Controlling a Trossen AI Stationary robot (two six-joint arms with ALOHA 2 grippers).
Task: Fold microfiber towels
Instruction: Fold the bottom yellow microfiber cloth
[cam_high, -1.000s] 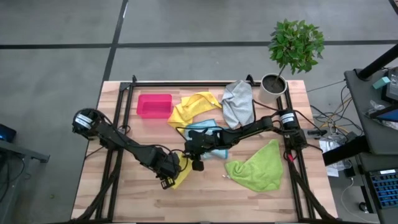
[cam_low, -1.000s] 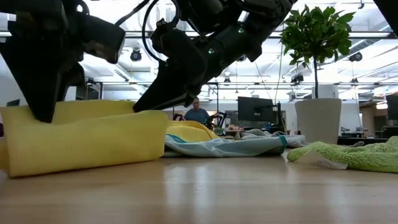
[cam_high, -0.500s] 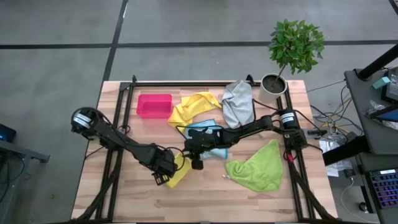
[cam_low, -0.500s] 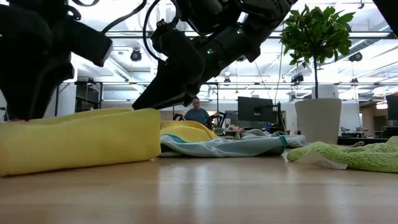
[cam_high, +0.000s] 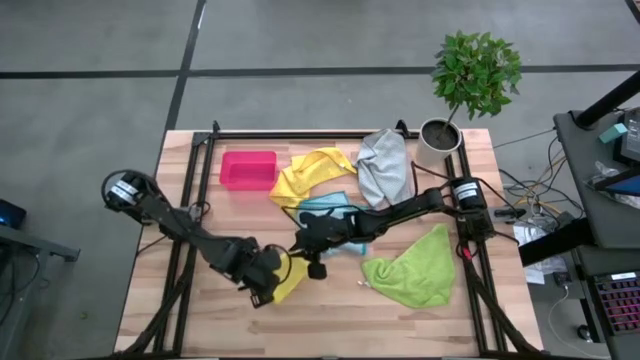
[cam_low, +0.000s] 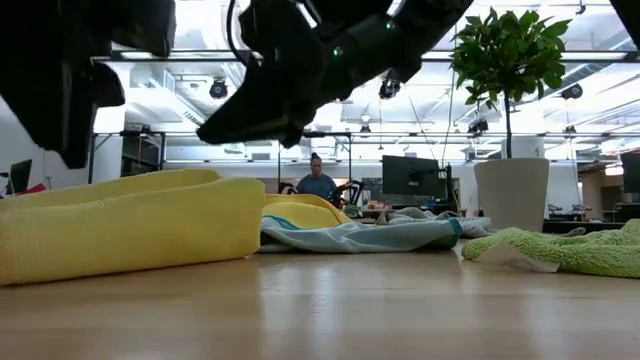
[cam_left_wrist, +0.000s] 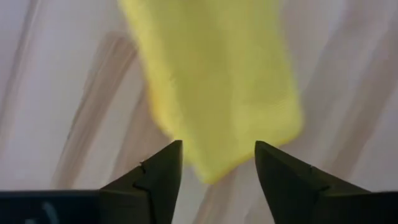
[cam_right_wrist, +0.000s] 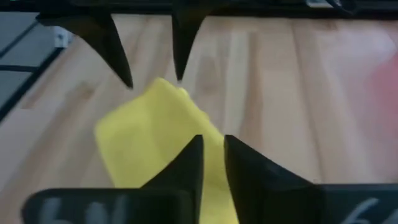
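Open bare wooden tabletop (cam_high: 330, 315) along the near edge; farther back, blocked by crumpled lime green towel (cam_high: 412, 268) and pink-red plastic bin (cam_high: 247, 169).

Folded yellow towel (cam_high: 288, 277) (four others (cam_high: 385, 165) unfolded)

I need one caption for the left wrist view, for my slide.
Left gripper, open, hovers over the folded yellow towel.

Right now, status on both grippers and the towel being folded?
Left gripper open, above folded yellow towel, nothing held. Right gripper nearly shut, empty, over the same towel. Light blue towel lies just behind; nothing blocking.
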